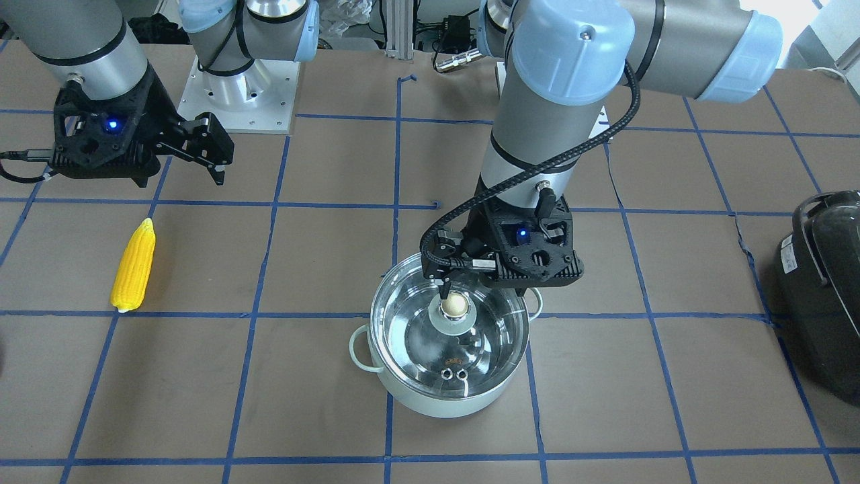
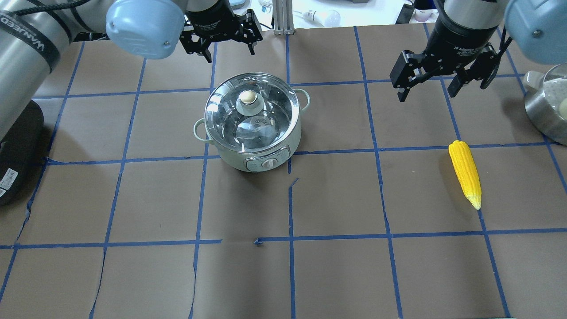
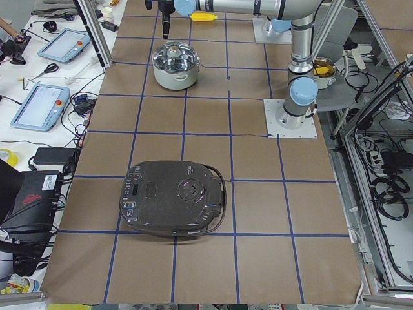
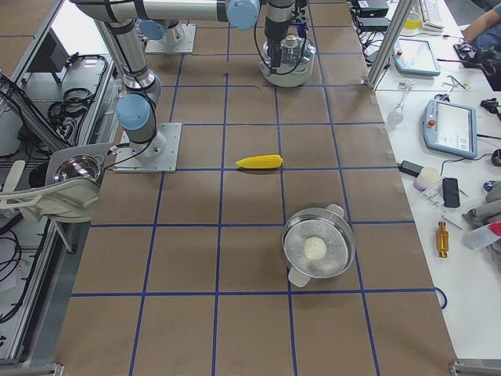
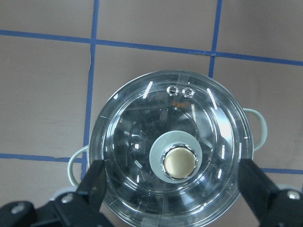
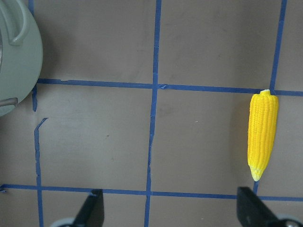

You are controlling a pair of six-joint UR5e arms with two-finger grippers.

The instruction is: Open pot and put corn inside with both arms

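Above the round mint-green pot (image 2: pixel 221 153), its clear glass lid (image 2: pixel 266 110) closed over a steel interior that looks empty, the left gripper (image 2: pixel 230 51) hangs with jaws spread astride the beige knob (image 5: pixel 180 162). The right gripper (image 2: pixel 427 91), jaws also spread, is nearer the tapered yellow corn cob (image 2: pixel 465 173); it lies on the table, offset sideways, long axis across the jaw line.

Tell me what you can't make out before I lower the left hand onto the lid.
Gap between left hand and lid knob: front view overlaps them; no view shows height.
Inside of the pot: glare on the glass lid, left wrist view.
Labels on its control panel: too small, overhead view.
The black appliance: cut off by front view's right edge.
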